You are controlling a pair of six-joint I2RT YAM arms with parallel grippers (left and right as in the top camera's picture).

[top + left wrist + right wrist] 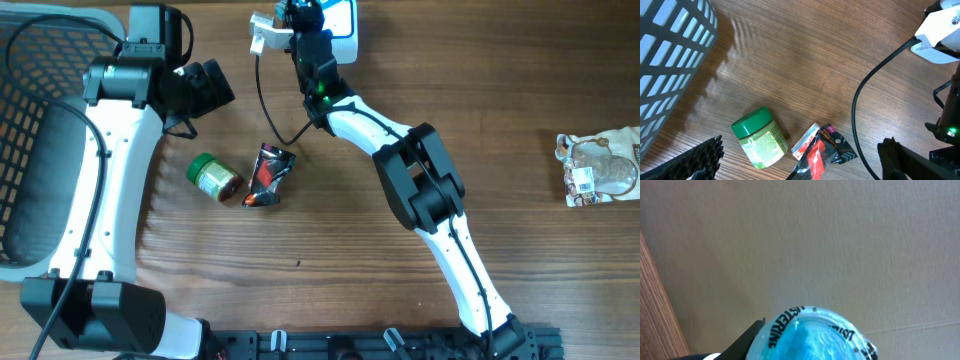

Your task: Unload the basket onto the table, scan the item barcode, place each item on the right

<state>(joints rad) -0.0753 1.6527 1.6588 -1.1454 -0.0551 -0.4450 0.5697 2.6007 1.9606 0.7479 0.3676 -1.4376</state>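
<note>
While the right pincer (315, 18) grips the blue Listerine container (810, 335) at the bench's (480, 120) far edge, the white scanner (268, 34) sits just to its right. The left pincer (208, 85) hangs wide open over the green-lidded jar (760, 137), with the basket (670, 60) on its left and bare wood on its right.

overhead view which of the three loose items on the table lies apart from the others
The clear packet with brown contents, alone near the right edge. The green-lidded jar and the red-and-black pouch lie close together left of centre.
</note>
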